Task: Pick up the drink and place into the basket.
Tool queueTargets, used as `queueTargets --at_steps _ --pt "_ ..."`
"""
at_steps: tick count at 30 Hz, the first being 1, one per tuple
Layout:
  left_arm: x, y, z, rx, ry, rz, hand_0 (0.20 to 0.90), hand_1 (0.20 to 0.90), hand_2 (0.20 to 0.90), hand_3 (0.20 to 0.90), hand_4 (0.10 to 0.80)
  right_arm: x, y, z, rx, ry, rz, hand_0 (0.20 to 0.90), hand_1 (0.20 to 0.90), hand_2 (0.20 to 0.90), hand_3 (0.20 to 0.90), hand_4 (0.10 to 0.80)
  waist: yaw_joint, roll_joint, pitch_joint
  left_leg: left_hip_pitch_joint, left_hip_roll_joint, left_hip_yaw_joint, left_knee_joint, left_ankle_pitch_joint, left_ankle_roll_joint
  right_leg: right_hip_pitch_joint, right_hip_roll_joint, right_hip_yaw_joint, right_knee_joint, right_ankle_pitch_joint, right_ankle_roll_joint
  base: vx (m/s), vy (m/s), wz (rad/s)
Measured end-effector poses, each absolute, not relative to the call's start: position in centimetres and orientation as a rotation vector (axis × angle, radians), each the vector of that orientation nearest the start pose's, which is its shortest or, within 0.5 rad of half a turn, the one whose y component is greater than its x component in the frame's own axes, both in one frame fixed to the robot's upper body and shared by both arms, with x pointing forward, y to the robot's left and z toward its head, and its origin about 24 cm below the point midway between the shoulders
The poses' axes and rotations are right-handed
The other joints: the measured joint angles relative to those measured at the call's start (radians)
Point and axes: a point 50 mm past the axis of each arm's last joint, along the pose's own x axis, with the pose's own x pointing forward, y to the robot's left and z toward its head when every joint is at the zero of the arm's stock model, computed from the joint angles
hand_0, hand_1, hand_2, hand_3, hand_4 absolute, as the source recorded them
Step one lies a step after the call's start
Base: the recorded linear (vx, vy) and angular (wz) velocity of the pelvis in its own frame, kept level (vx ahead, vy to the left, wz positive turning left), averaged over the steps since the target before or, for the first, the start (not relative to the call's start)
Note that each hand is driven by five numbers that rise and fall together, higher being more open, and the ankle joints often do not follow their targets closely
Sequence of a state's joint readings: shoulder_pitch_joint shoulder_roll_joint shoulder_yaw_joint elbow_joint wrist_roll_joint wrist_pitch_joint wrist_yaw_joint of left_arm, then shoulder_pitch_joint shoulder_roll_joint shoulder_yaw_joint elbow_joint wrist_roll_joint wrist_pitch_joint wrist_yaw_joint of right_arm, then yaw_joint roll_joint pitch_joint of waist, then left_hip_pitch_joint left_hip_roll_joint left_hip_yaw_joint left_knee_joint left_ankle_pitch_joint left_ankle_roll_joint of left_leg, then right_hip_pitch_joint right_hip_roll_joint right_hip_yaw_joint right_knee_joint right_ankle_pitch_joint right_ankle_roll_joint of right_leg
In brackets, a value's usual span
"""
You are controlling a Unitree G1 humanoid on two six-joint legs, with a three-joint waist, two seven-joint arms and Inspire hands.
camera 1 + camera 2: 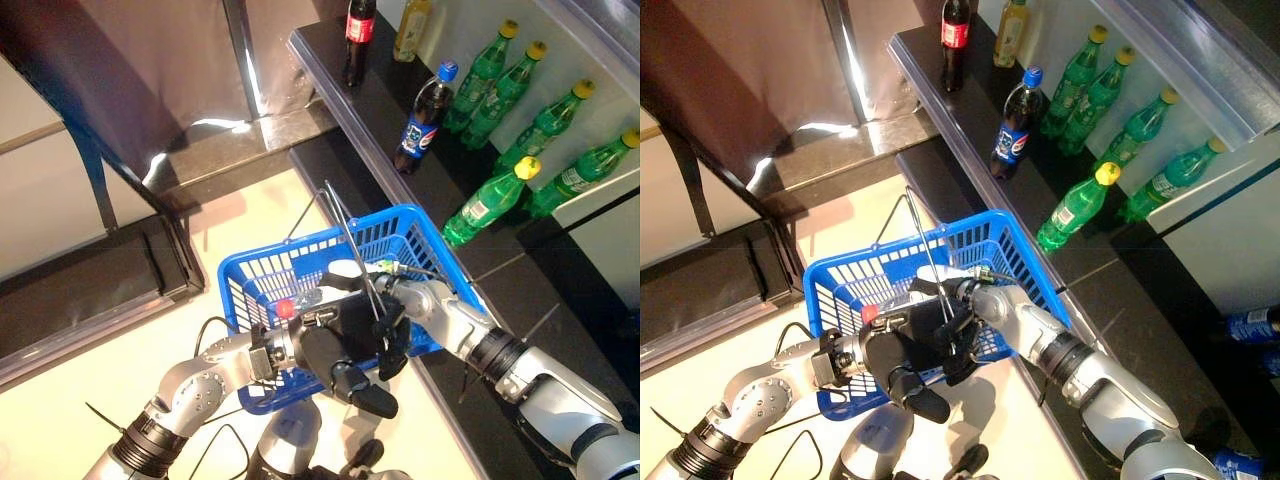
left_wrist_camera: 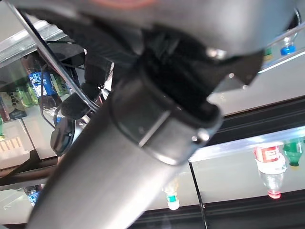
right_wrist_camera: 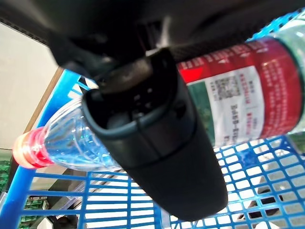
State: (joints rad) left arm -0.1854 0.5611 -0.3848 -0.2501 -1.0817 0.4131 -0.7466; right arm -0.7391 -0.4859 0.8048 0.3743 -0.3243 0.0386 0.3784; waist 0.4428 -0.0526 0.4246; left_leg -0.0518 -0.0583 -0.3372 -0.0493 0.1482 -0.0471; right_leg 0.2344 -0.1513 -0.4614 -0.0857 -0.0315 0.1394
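Basket (image 1: 405, 232): bottle (image 3: 238, 95) in R robot hand (image 3: 157, 138)

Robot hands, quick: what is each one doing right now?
Left hand: curled round the wire handle of the blue basket.
Right hand: closed round a clear water bottle with a red cap, over the basket.

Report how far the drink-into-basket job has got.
Done: the clear red-capped bottle is off the shelf and in the right hand, whose fingers curl round it. In hand: the bottle hangs over the blue basket, whose wire handle the left hand holds. Left: lower it in and let go.
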Motion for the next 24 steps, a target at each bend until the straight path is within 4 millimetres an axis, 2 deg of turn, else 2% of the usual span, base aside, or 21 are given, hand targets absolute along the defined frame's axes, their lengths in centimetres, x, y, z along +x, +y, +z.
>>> queueTargets --at_steps 4,5,6,24 --pt "22.03 9.77 10.13 -0.53 0.2 -1.378 0.3 0.3 0.3 0.2 0.1 33.08 -7.49 7.97 -1.232 -0.019 0.909 0.3 0.3 0.3 0.2 0.1 0.001 0.0 0.0 0.0 -0.002 -0.001 0.001 0.0 0.0 0.001 0.0 -0.001 0.0 0.0 0.0 0.0 0.0 0.0" --pt "22.02 9.75 10.11 -0.53 0.201 -1.379 0.3 0.3 0.3 0.2 0.1 33.08 -7.46 7.95 -1.231 -0.017 0.909 0.38 0.38 0.38 0.293 0.193 0.001 0.0 0.0 0.0 -0.002 -0.001 0.001 0.0 0.0 0.001 0.0 -0.001 0.0 0.0 0.0 0.0 0.0 0.0" --pt "22.0 9.73 10.09 -0.53 0.202 -1.38 0.3 0.3 0.3 0.2 0.1 33.09 -7.45 7.93 -1.232 -0.014 0.908 0.9 0.9 0.9 0.9 0.8 0.002 0.0 0.0 0.0 -0.002 -0.001 0.002 0.0 0.0 0.002 0.0 -0.001 0.0 0.0 0.0 0.0 0.0 0.0" --pt "21.72 9.77 9.23 -0.474 0.282 -1.381 0.3 0.3 0.3 0.2 0.1 33.37 -6.83 8.45 -1.241 -0.029 0.892 0.9 0.9 0.9 0.9 0.8 -0.003 -0.008 -0.004 0.0 -0.001 -0.002 0.006 0.0 0.0 0.004 -0.002 -0.001 0.0 0.0 0.0 0.0 0.0 0.0"
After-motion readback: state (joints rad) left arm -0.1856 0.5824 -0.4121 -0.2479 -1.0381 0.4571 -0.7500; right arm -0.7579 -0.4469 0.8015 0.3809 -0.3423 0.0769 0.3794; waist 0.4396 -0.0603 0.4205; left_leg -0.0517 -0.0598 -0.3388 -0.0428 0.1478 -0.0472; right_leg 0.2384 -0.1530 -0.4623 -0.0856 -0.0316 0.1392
